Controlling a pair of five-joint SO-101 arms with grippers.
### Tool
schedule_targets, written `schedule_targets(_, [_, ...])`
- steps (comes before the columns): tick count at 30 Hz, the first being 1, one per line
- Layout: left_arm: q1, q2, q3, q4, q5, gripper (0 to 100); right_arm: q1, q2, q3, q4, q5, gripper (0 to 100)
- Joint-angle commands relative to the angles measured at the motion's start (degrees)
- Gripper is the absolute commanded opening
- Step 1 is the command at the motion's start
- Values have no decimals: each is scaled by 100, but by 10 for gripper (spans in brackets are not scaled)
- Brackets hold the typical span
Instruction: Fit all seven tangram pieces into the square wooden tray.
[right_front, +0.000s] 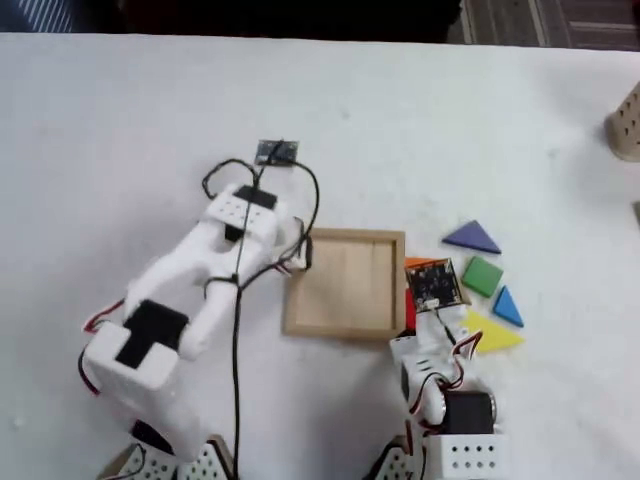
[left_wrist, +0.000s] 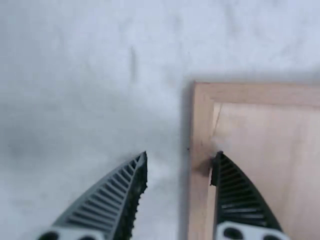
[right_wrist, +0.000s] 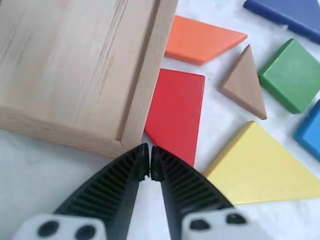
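The square wooden tray (right_front: 345, 238) lies empty in the middle of the white table. My left gripper (left_wrist: 181, 156) is open and straddles the tray's left wall (left_wrist: 200, 130), one finger inside and one on the table outside. All the pieces lie right of the tray: a red piece (right_wrist: 175, 112) against its wall, an orange parallelogram (right_wrist: 202, 39), a tan triangle (right_wrist: 245, 82), a green square (right_wrist: 292, 75), a yellow triangle (right_wrist: 260, 167), a large dark blue triangle (right_wrist: 292, 12) and a small blue one (right_wrist: 310, 130). My right gripper (right_wrist: 150, 152) is shut, empty, over the tray's near right corner beside the red piece.
A perforated wooden block (right_front: 625, 125) stands at the table's right edge. Black cables (right_front: 238, 300) run along the left arm (right_front: 190, 300). The right arm's base (right_front: 450, 430) sits just in front of the pieces.
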Motion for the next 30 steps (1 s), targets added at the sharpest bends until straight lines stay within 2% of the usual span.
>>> schedule_targets(1, [-418, 171, -325, 334, 9, 211, -4, -84, 26, 4, -53, 18])
schedule_targets(10, [-1490, 259, -853, 738, 0, 211, -4, -84, 26, 4, -53, 18])
schedule_targets(15, [-1640, 251, -1037, 897, -237, 211, -4, -84, 26, 4, -53, 18])
schedule_targets(21, [-1095, 233, -967, 888, -1266, 211, -4, -84, 26, 4, -53, 18])
schedule_targets(30, [251, 224, -413, 844, -1626, 211, -4, -84, 26, 4, -53, 18])
